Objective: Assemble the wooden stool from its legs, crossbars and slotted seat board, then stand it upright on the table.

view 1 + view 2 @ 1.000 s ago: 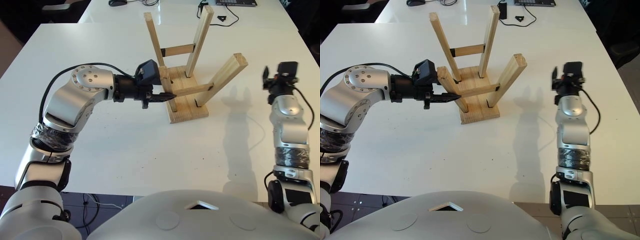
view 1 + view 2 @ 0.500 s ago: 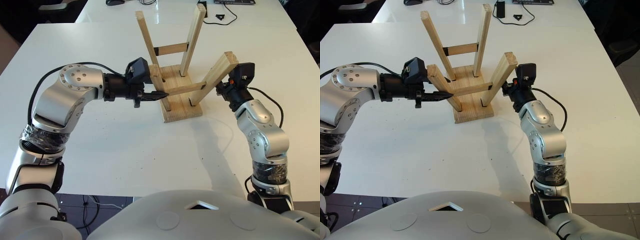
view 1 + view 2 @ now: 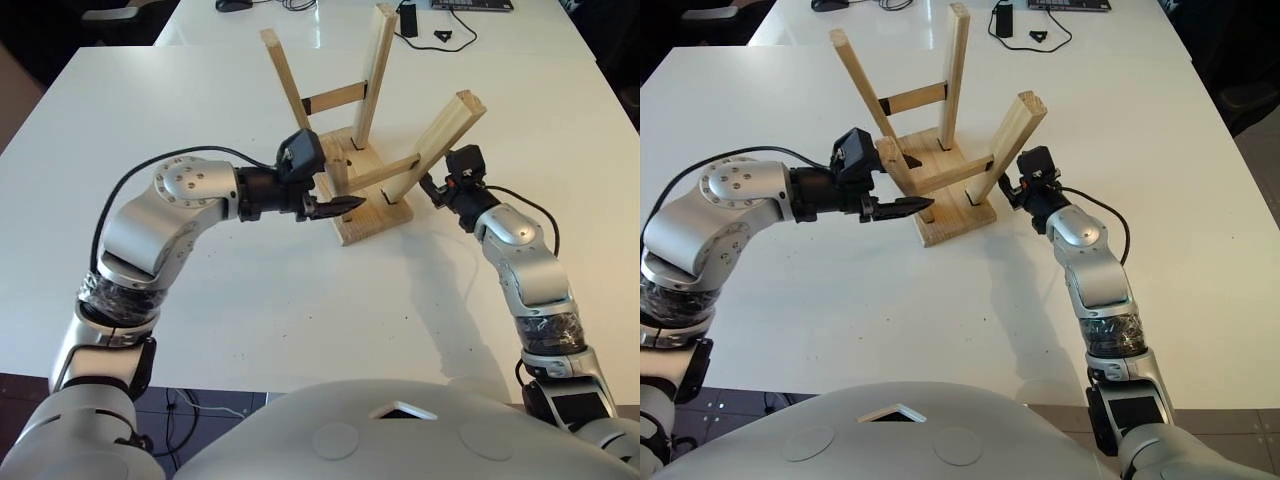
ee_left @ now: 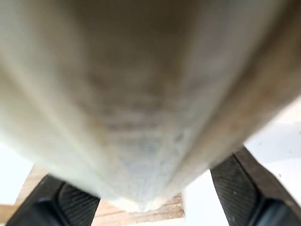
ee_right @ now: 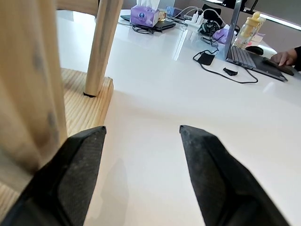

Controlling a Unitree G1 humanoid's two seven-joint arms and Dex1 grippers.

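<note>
Currently, the wooden stool (image 3: 365,150) is found inverted on the white table (image 3: 300,300), with the slotted seat board (image 3: 375,218) lying flat and all four legs pointing upward. Both crossbars are seen fitted between leg pairs, the far crossbar (image 3: 335,98) and the near crossbar (image 3: 385,172). The near-right leg (image 3: 440,140) is noted leaning outward, whereas the far legs stand closer to upright.

The left gripper (image 3: 345,203) is placed at the near-left leg (image 3: 335,178), well up from the board. Its fingers (image 4: 235,188) are spread to either side of the leg, and a gap is visible at one finger, so no clamp is established. The right gripper (image 5: 141,129) is held wide apart just beside the base of the near-right leg, with nothing held.

Assembly is judged largely complete; the step in hand appears to be letting go of the near-left leg. For the next move, both grippers would need to be closed firmly on the legs, the leaning leg checked for full seating, and the stool then lifted and turned over evenly so that no joint is pulled loose.
</note>
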